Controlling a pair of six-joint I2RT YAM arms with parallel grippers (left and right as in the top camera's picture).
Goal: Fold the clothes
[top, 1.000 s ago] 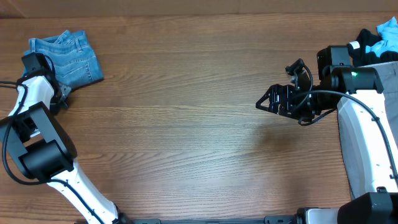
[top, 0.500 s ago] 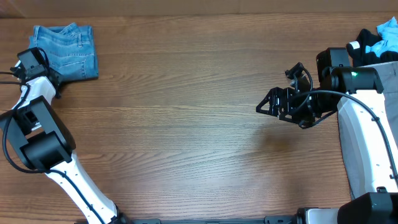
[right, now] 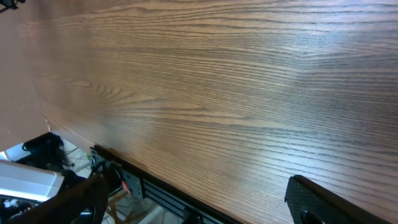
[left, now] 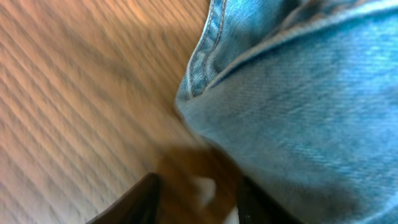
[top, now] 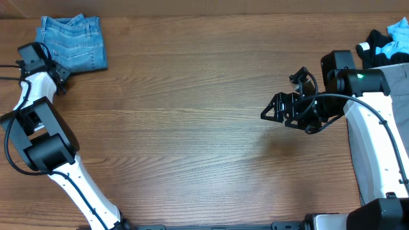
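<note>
The folded light blue denim jeans [top: 71, 46] lie at the table's far left corner. In the left wrist view they fill the right side [left: 298, 112], with a stitched hem at the top. My left gripper [top: 59, 71] sits at the jeans' near edge. Its fingers [left: 196, 186] stand apart with blurred wood between them, and the right finger touches the denim. My right gripper [top: 271, 112] hovers open and empty over bare wood right of centre, its fingers wide apart [right: 196, 199]. Black, white and cyan garments [top: 383, 38] are piled at the far right. Grey trousers [top: 401, 96] lie under the right arm.
The wooden table [top: 192, 128] runs between the two arms. In the right wrist view its front edge [right: 155, 180] shows a black rail, with floor clutter beyond it.
The left arm has swung toward the far edge and the jeans have slid up and slightly right with it, now squarer to the corner. The right gripper has barely shifted.
</note>
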